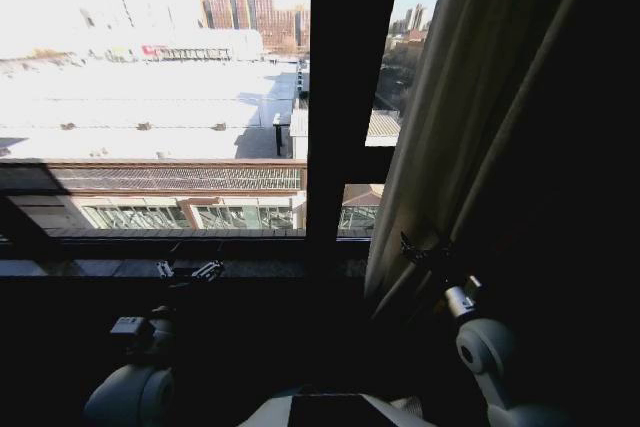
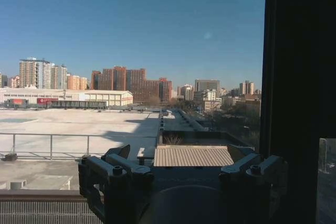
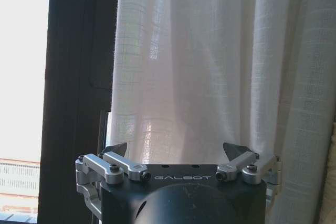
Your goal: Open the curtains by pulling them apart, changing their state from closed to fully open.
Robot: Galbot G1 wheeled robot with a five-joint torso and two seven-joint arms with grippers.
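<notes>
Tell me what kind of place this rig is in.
Probably an upper-floor room in a city building, at a large window. The dark window frame looks down on a wide flat rooftop with high-rise blocks beyond, and a sheer white curtain hangs at the right.

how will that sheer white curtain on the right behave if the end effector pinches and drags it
The curtain is probably floppy: it hangs in soft vertical folds and would likely bunch up instead of sliding as a sheet. It looks light, since daylight shows through the weave. The thin fabric might slip from the open right end effector unless several folds are caught together.
</notes>
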